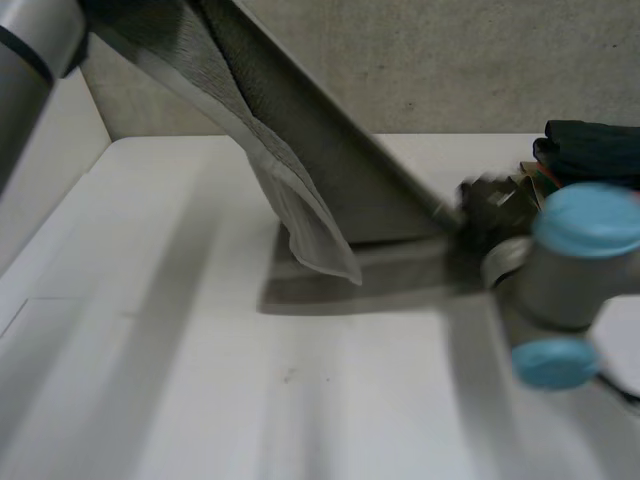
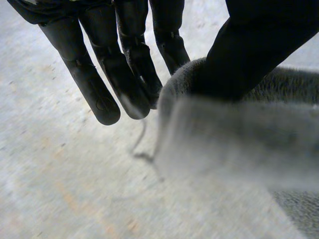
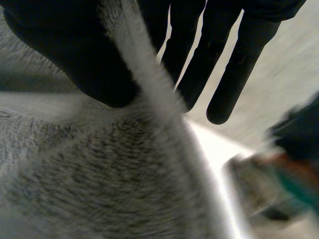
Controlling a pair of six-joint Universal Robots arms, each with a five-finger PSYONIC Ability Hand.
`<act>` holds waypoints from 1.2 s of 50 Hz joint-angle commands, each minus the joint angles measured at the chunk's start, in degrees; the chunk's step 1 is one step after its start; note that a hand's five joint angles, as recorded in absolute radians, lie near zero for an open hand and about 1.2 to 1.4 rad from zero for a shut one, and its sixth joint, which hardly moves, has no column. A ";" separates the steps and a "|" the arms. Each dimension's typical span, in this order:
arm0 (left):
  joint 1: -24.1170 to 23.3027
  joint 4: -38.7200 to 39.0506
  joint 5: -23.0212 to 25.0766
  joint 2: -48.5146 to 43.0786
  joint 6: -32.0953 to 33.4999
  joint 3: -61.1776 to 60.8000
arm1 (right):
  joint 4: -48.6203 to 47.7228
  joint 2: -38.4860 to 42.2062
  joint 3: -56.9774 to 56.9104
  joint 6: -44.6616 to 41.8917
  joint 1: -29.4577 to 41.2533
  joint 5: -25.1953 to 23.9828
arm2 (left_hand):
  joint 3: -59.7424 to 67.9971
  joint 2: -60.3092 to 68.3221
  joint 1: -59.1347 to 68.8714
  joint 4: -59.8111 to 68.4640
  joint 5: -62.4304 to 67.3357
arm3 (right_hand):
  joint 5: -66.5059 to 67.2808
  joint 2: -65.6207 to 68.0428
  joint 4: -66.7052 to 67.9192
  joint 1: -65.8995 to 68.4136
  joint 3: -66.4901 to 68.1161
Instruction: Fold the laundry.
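Note:
A grey towel [image 1: 330, 170] is stretched taut in the air, slanting from high at the left down to the table at the right, with a loose fold hanging from its middle. My left hand [image 2: 109, 74] pinches an edge of the towel [image 2: 239, 144] between its thumb and straight fingers, high above the table. My right hand [image 1: 485, 205] is low over the table at the towel's lower end. There its thumb [image 3: 75, 55] and fingers stand on either side of the towel's edge [image 3: 124, 174], pinching it.
The white table [image 1: 200, 350] stretches out below and to the left of the towel. A pile of dark folded clothes [image 1: 590, 150] lies at the back right, close behind my right arm. A grey wall stands behind the table.

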 commanded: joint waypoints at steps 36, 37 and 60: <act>12.98 15.56 5.66 -23.37 10.37 12.78 | 12.82 2.62 -42.08 -14.62 -9.12 -9.27 | 11.68 11.41 13.64 11.16 13.76 | 13.55 12.32 11.43 14.76 11.96; 12.89 18.68 5.13 -23.29 8.96 13.06 | 9.05 2.45 -41.90 -12.95 -9.12 -8.84 | 11.68 11.41 13.64 11.16 13.76 | 13.55 12.32 11.43 14.76 11.96; 13.33 25.04 2.05 -21.88 1.65 -17.68 | 12.17 11.31 -29.61 -11.61 -8.59 -15.51 | 11.68 11.41 13.64 11.16 13.76 | 13.55 12.32 11.43 14.76 11.96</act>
